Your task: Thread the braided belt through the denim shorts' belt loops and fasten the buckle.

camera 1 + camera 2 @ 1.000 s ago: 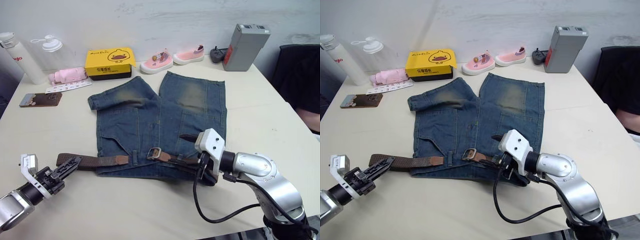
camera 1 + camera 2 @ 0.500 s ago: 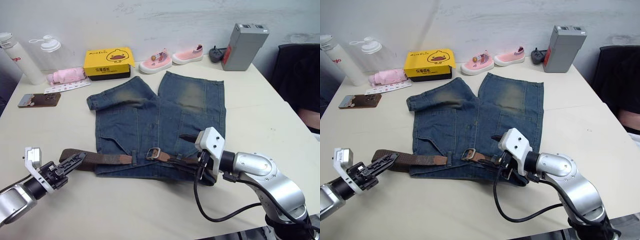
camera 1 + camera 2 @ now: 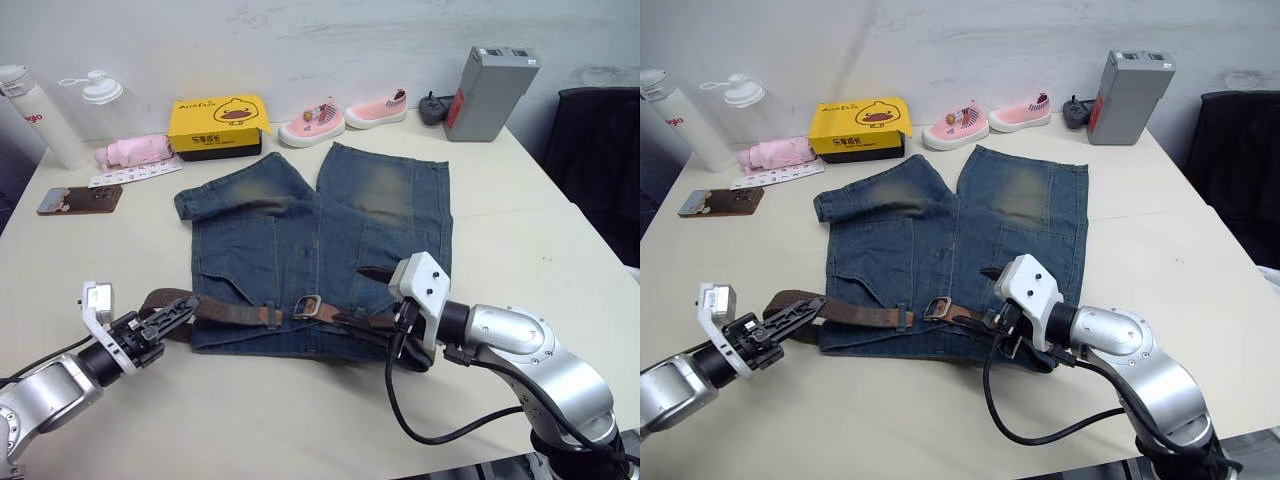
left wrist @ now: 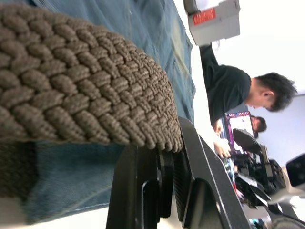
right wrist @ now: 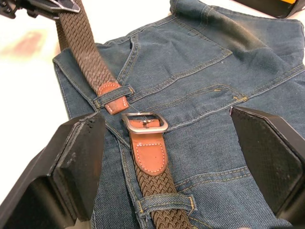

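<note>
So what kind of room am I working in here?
Probably an office or lab: a pale table against a white wall, a person at a computer screen, and staged props like the pink shoes.

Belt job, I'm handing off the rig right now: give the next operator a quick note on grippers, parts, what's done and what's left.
Left gripper: shut on the braided belt, on the bent woven part left of the denim shorts.
Right gripper: open, over the waistband.
Done: belt runs under a belt loop behind the buckle; its tan tip sits in another loop.
Left: tip not yet through the buckle; fasten.
</note>
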Motion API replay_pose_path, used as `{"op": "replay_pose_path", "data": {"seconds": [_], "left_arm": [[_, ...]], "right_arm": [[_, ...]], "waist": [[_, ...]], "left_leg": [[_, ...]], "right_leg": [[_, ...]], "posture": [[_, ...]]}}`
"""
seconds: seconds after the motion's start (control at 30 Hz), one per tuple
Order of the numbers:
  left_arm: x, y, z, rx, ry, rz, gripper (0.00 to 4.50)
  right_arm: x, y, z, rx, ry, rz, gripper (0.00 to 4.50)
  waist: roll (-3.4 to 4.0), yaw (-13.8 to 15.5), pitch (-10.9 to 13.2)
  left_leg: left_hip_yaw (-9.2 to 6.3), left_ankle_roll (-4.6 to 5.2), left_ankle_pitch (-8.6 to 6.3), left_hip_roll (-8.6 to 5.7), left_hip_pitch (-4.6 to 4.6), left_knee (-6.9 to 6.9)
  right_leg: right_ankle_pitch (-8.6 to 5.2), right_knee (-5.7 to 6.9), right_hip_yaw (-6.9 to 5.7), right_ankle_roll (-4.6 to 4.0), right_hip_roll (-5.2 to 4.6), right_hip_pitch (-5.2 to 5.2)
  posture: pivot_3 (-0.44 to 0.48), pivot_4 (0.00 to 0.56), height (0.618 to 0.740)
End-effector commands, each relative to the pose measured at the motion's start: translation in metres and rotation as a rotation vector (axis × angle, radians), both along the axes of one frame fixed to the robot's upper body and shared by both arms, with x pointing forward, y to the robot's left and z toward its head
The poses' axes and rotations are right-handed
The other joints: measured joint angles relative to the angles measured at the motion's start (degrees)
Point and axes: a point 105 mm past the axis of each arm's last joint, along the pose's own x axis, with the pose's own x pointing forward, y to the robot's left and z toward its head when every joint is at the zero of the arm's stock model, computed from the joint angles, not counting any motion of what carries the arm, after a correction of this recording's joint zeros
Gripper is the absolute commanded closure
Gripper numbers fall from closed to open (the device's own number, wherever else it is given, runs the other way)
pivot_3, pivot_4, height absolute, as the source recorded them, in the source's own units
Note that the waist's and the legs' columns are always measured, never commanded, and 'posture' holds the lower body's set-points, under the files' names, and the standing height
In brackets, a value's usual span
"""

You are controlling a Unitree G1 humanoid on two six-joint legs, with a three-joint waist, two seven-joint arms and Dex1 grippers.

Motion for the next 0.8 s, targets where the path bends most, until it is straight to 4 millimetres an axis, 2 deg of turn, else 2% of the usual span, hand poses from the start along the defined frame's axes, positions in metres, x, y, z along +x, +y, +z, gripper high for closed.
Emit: {"op": "replay_pose_path", "data": {"seconds": [0.03, 0.17, 0.3, 0.47, 0.6, 0.8], "left_arm": [[0.001, -0.018, -0.007, 0.062, -0.013, -0.087, 4.50], [0.015, -0.028, -0.017, 0.121, -0.025, -0.119, 4.50], [0.025, -0.030, -0.014, 0.139, -0.056, -0.139, 4.50], [0.030, -0.029, -0.018, 0.183, -0.060, -0.156, 4.50], [0.029, -0.031, -0.019, 0.195, -0.063, -0.171, 4.50], [0.028, -0.036, -0.018, 0.186, -0.071, -0.177, 4.50]], "right_arm": [[-0.008, 0.007, 0.008, -0.008, -0.044, 0.037, 0.05], [-0.006, 0.007, 0.005, -0.054, -0.072, 0.042, 0.05], [-0.003, 0.011, 0.002, -0.119, -0.146, 0.056, 0.05], [0.004, 0.024, -0.004, -0.229, -0.296, 0.095, 0.05], [0.017, 0.043, -0.006, -0.278, -0.430, 0.117, 0.05], [0.020, 0.059, -0.015, -0.307, -0.474, 0.167, 0.05]], "waist": [[0.01, 0.07, 0.01], [-0.01, 0.12, 0.00], [-0.02, -0.05, 0.01], [-0.03, -0.14, 0.02], [-0.11, -0.04, 0.06], [-0.14, 0.01, 0.05]], "left_leg": [[0.01, 0.00, 0.00, -0.01, 0.00, 0.01], [0.03, 0.00, 0.00, -0.08, -0.01, 0.01], [0.03, -0.01, 0.01, -0.29, 0.00, 0.00], [0.11, -0.05, 0.05, -0.29, 0.03, -0.02], [0.10, -0.08, 0.11, -0.33, 0.02, 0.03], [0.02, -0.10, 0.19, -0.37, -0.01, 0.02]], "right_leg": [[0.00, 0.00, -0.02, 0.00, 0.02, 0.00], [0.00, -0.01, -0.07, 0.00, 0.05, 0.00], [0.01, 0.02, -0.06, 0.01, 0.07, -0.01], [0.01, 0.06, -0.06, 0.04, 0.09, -0.02], [0.03, 0.07, -0.05, 0.10, 0.06, -0.01], [0.04, 0.30, -0.07, 0.16, 0.04, 0.01]], "posture": [[0.000, 0.150, 0.706], [0.000, 0.150, 0.706], [0.000, 0.150, 0.706], [0.000, 0.150, 0.706], [0.000, 0.150, 0.706], [0.000, 0.150, 0.706]]}}
